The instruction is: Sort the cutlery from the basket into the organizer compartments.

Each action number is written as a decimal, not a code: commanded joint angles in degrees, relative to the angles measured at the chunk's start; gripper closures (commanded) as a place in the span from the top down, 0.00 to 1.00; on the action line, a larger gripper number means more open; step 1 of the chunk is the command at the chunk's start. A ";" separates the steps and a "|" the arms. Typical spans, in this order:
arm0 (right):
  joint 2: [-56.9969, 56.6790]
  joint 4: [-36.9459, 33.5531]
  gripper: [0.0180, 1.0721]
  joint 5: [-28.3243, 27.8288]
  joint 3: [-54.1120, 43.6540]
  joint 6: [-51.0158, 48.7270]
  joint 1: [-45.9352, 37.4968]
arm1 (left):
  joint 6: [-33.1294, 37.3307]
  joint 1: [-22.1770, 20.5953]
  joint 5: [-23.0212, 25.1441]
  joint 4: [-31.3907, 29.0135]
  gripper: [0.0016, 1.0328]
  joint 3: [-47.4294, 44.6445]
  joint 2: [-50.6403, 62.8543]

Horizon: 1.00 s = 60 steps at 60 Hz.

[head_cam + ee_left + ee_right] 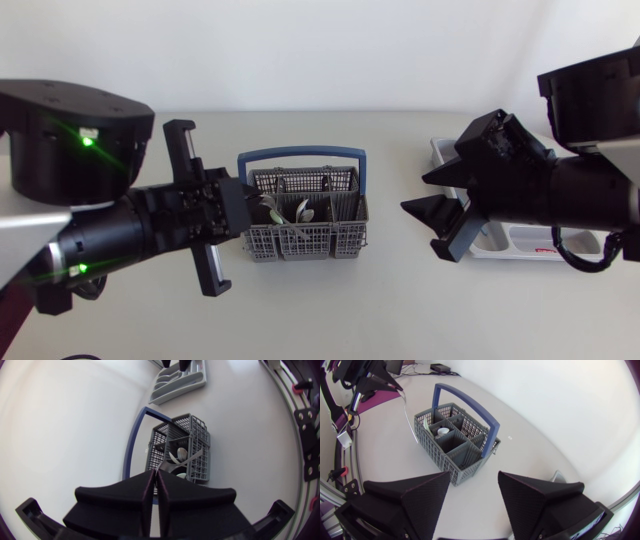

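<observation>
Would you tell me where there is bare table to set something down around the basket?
Bare table lies between the basket and the right tool, and in front of the basket. It is crowded at the basket's left side, by the left tool, and over the organizer, under the right arm.

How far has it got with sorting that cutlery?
Barely started. Done: the organizer shows at least one piece in its visible compartments. In hand: the left gripper is closed at the basket, seemingly on one utensil's head end. Left: several cutlery pieces sit in the basket; the right gripper hangs open, empty.
</observation>
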 commanded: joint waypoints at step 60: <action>-0.27 22.43 0.59 25.29 -11.52 -4.43 27.43 | -44.40 5.96 22.49 -13.96 0.03 24.28 21.27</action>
